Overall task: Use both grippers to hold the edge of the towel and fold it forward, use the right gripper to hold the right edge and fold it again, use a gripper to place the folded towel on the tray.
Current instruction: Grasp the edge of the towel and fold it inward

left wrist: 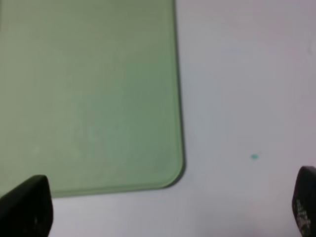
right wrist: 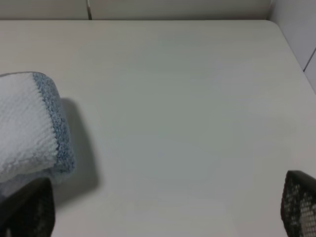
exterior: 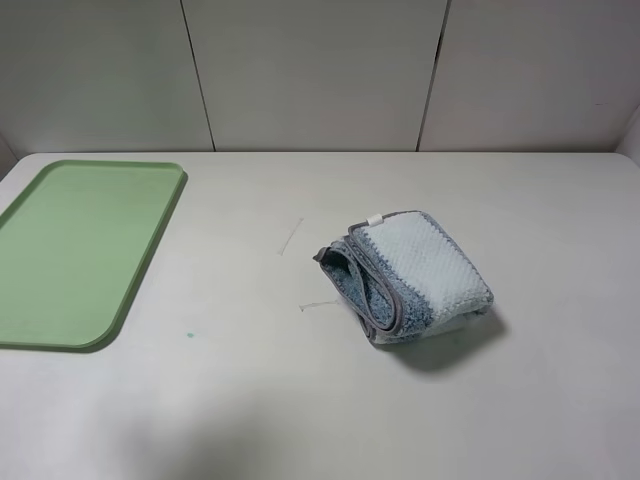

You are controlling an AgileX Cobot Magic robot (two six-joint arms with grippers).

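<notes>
High camera overlooks table [exterior: 300,410]; left wrist, blurred, seemingly close above tray [left wrist: 89,89] corner; right wrist high beside towel [right wrist: 24,123].

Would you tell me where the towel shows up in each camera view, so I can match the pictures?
Exterior high: the towel lies folded right of centre on the table, apart from the tray.
Left wrist: not in it; only the tray corner and table show.
Right wrist: its pale end is cut off at the frame edge.
Shared landmark: the white table; a teal speck links exterior high and left wrist.
</notes>
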